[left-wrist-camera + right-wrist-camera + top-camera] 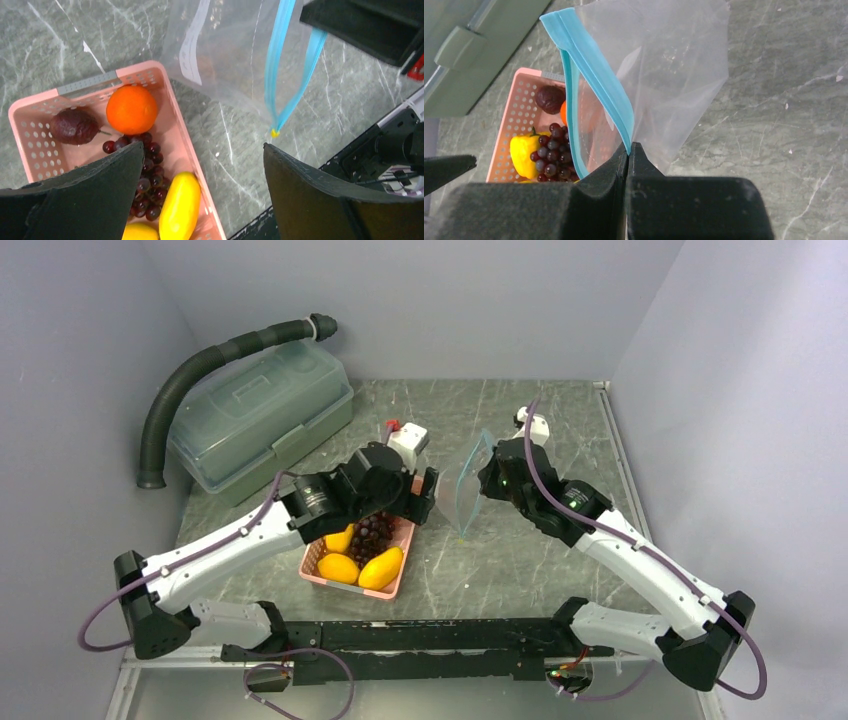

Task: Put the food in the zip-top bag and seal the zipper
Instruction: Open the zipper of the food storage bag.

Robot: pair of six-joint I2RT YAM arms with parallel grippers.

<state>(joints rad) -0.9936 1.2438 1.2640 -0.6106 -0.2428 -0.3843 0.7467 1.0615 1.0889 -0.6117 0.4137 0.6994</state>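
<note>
Resting together: two mangoes, one yellow bell pepper, one orange

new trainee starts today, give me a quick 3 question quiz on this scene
1. True or false: the right gripper is shut on the bag.
2. Fill in: the left gripper has its jaws ____.
3. Where is the orange? A in the bag; B in the basket; C in the left gripper.
Key: 1 true; 2 open; 3 B.
</note>
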